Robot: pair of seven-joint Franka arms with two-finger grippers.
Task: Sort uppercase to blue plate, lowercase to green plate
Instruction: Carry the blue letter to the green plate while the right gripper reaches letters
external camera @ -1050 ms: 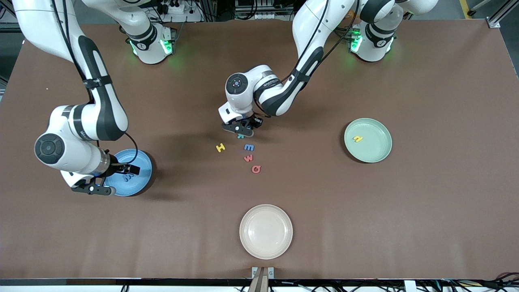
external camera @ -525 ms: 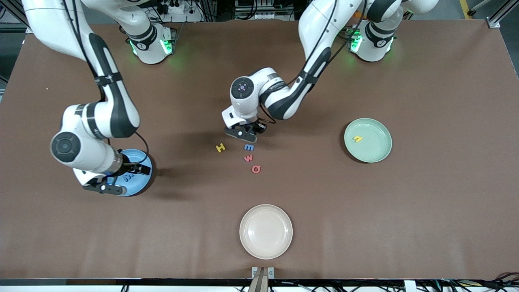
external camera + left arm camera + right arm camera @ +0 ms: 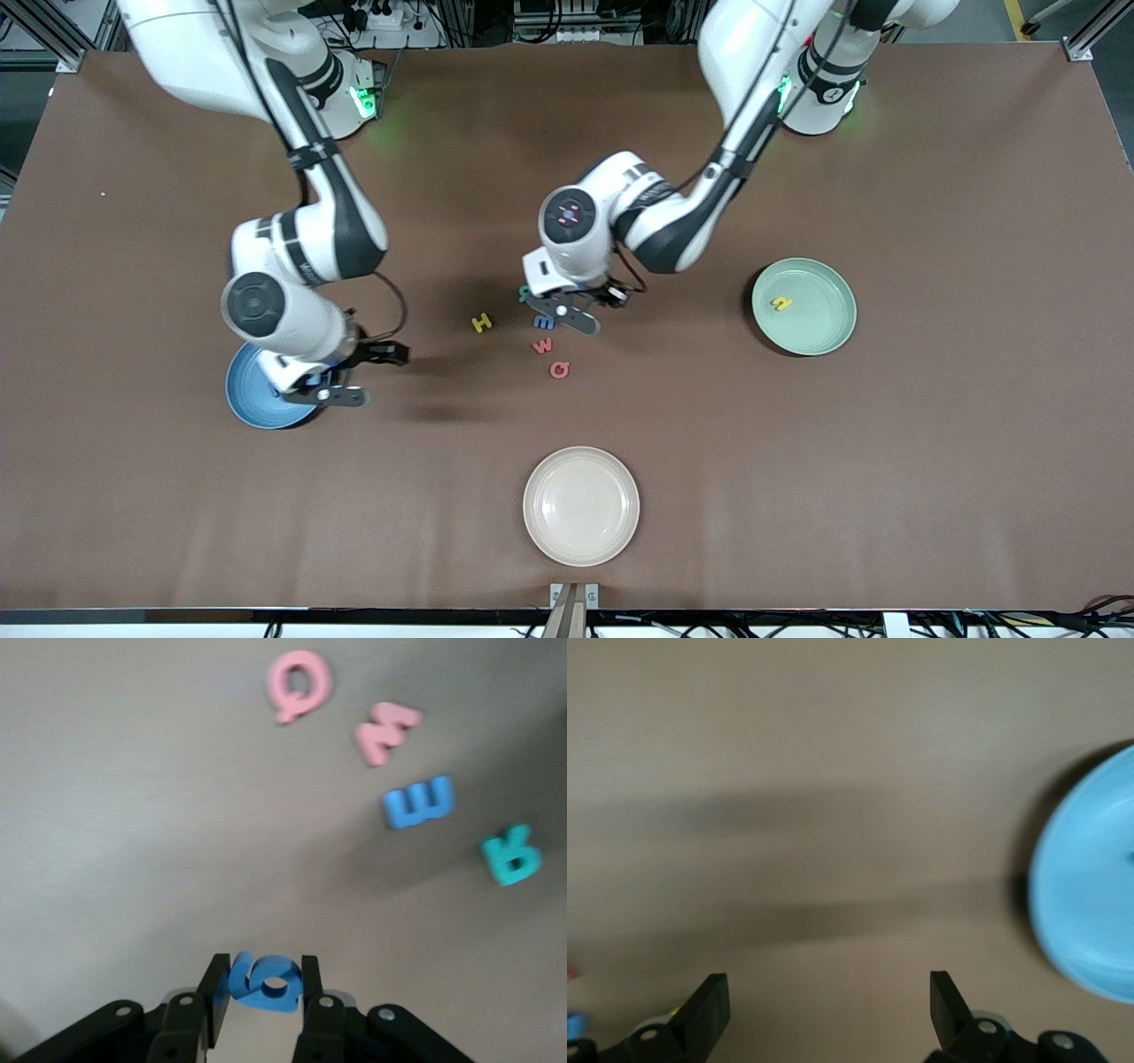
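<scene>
Robotics lab bench. Brown-covered table [image 3: 930, 461] with aluminium frame posts [image 3: 1085, 40], cable bundles and power strips [image 3: 376, 16] just above the table's top edge.

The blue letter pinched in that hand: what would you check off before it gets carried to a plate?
1. Grip: left hand shut on the blue g: ok.
2. Letter lifted off the table: ok.
3. Right plate chosen: it is a small letter, so the green plate: ok.
4. Room there: only a yellow letter lies in it: ok.
5. Right hand out of the way: open, beside the blue plate: ok.
6. Letters left on the table undisturbed, such as the red Q: ok.
</scene>
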